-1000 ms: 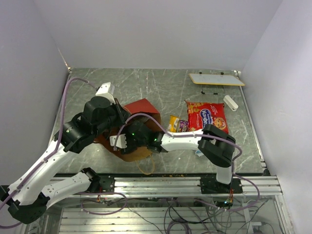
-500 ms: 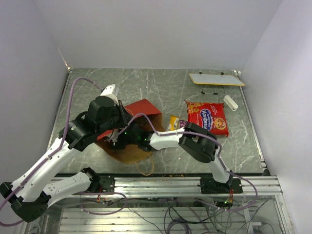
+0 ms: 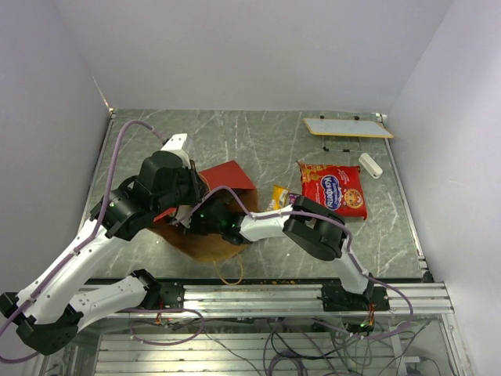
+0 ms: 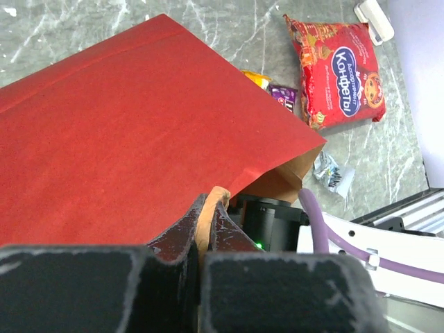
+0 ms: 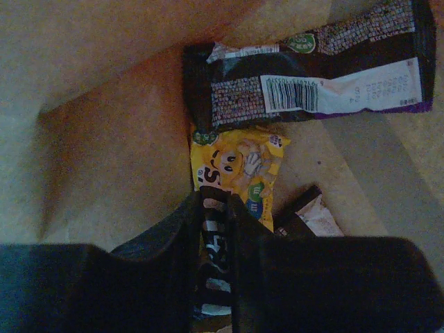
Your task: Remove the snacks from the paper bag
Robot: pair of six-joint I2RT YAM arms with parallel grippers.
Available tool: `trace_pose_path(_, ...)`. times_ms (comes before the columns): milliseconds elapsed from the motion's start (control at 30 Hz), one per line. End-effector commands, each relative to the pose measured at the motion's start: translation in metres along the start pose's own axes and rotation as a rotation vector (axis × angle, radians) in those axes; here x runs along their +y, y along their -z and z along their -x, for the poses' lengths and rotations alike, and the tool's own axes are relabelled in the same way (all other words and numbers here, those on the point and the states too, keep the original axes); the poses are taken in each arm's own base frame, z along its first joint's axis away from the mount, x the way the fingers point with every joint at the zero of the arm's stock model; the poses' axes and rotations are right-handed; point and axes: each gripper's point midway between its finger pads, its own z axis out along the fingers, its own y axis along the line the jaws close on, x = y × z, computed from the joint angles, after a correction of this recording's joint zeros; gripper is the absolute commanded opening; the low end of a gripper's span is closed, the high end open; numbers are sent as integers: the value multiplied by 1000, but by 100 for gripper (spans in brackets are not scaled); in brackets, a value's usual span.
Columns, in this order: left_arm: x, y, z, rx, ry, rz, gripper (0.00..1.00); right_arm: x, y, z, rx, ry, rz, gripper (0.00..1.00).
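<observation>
The paper bag (image 3: 228, 173), red outside and brown inside, lies on its side with its mouth toward the right. My left gripper (image 4: 211, 201) is shut on its tan handle (image 4: 218, 192), and the red side (image 4: 139, 125) fills the left wrist view. My right gripper (image 5: 216, 201) is deep inside the bag, shut on the lower edge of a yellow packet (image 5: 239, 163). A dark packet with a barcode (image 5: 312, 83) and a small wrapper (image 5: 313, 211) lie beside it. Outside lie a big red packet (image 3: 333, 188), a yellow-orange one (image 3: 277, 196) and a silvery wrapper (image 4: 331, 173).
A flat white board (image 3: 347, 127) lies at the far right, a small white cylinder (image 3: 370, 165) near it. A second loop handle (image 3: 231, 270) hangs over the front edge by the metal rail (image 3: 258, 294). Walls close in on the left, back and right.
My right arm has pushed further into the bag and its jaws have closed onto the yellow packet. The left arm has shifted slightly, still holding the handle.
</observation>
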Motion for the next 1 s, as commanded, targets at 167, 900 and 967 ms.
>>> trace_pose_path(167,12,12,15,-42,-30,83,7,-9,32,-23,117,-65,-62,5)
trace_pose_path(900,15,11,5,-54,147,93,7,-28,97,18,22,-62,-142,0)
trace_pose_path(967,15,11,4,-56,158,89,7,-29,101,22,7,-72,-149,0)
